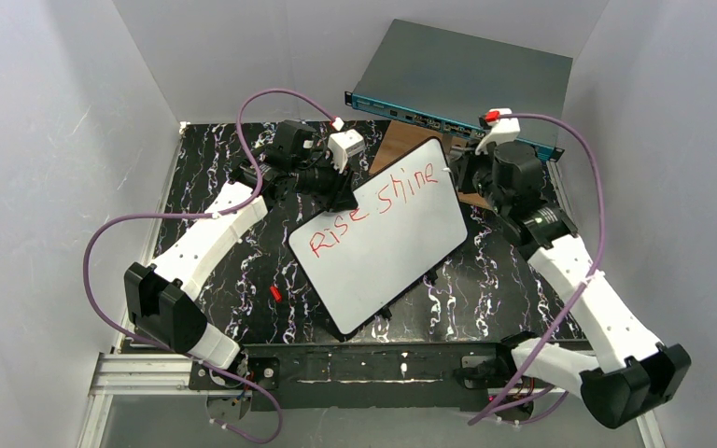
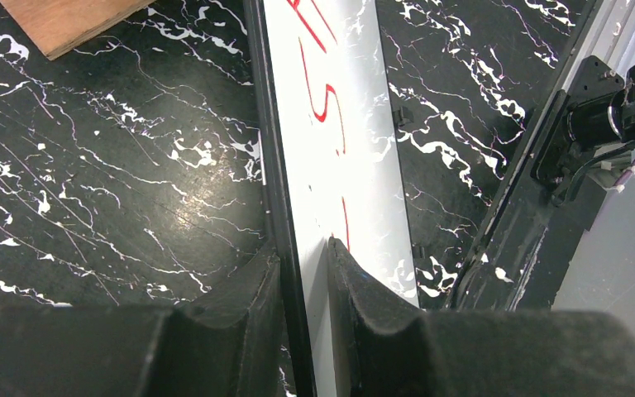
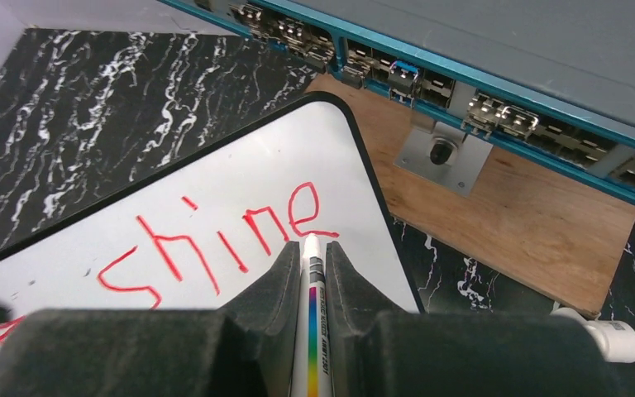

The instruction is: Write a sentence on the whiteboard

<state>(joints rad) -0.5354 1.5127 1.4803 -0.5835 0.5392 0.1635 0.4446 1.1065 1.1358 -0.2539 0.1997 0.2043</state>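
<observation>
**Ana:** Where was the whiteboard (image 1: 383,252)?

**Ben:** It stood tilted on the black marbled table (image 1: 215,177), between the two arms. Its far corner was over a wooden plank (image 3: 504,215), which sat in front of the grey box (image 1: 467,79) with the teal front.

**Ana:** And the sentence (image 1: 373,210)?

**Ben:** It read "Rise shine" in red, in one line running along the board's upper part toward that far corner. Below it the face was plain white.

**Ana:** What about the left gripper (image 2: 302,256)?

**Ben:** It was clamped on the board's left edge. One finger sat outside the dark rim and the other pressed on the white face, close to the "e" of "Rise".

**Ana:** And the right gripper (image 3: 310,252)?

**Ben:** Its fingers were clenched on a white marker (image 3: 312,331) with a rainbow stripe. The tip pointed at the board just under the tail of the last "e". Whether it touched the surface, he could not tell.

**Ana:** Anything else on the table?

**Ben:** A small red piece (image 1: 275,292) lay near the board's left side, apart from it.
</observation>
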